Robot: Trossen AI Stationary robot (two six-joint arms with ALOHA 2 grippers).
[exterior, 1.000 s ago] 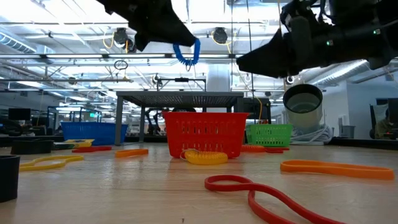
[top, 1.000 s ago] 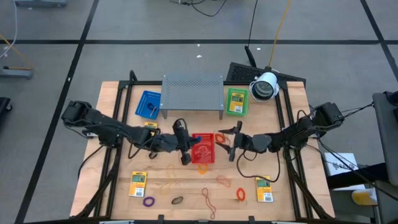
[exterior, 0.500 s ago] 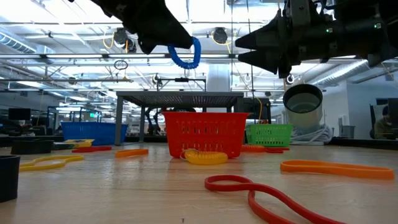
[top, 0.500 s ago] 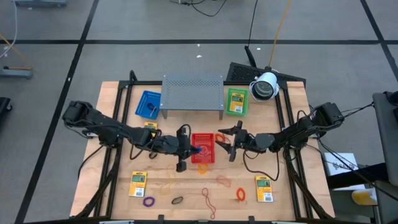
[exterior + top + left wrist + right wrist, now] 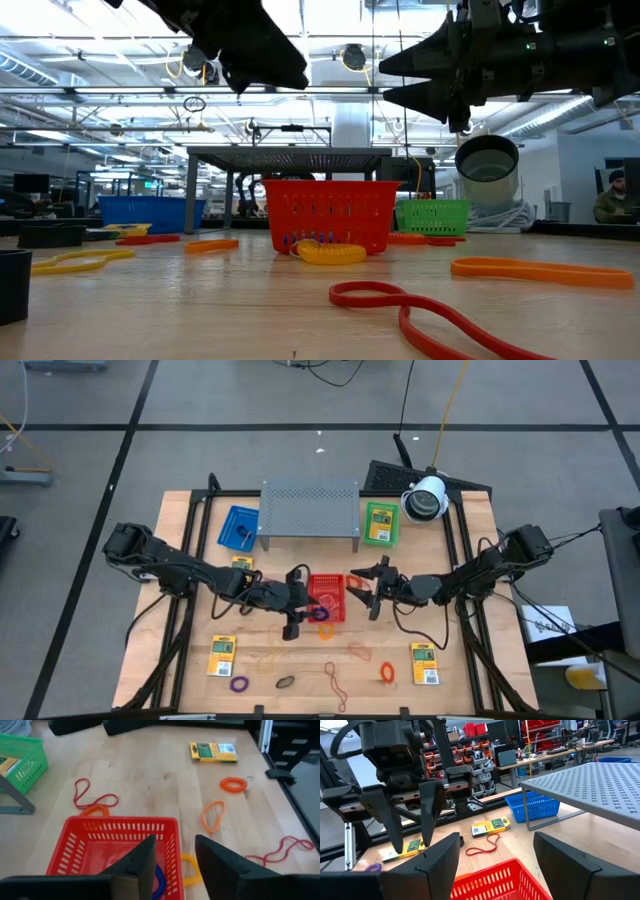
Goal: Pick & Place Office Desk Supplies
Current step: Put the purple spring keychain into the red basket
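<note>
Left gripper [image 5: 298, 603]: positioned above the near-left edge of the red mesh basket [image 5: 327, 597], jaws apart, nothing held. Blue rubber band [image 5: 159, 881]: lying inside the red mesh basket, against its wall. Right gripper [image 5: 365, 588]: hovering just beside the basket's right side, jaws spread wide, empty. Yellow rubber band [image 5: 327, 253]: on the table, touching the basket's front. Yellow-and-green packets [image 5: 222, 655]: flat on the table, well apart.
</note>
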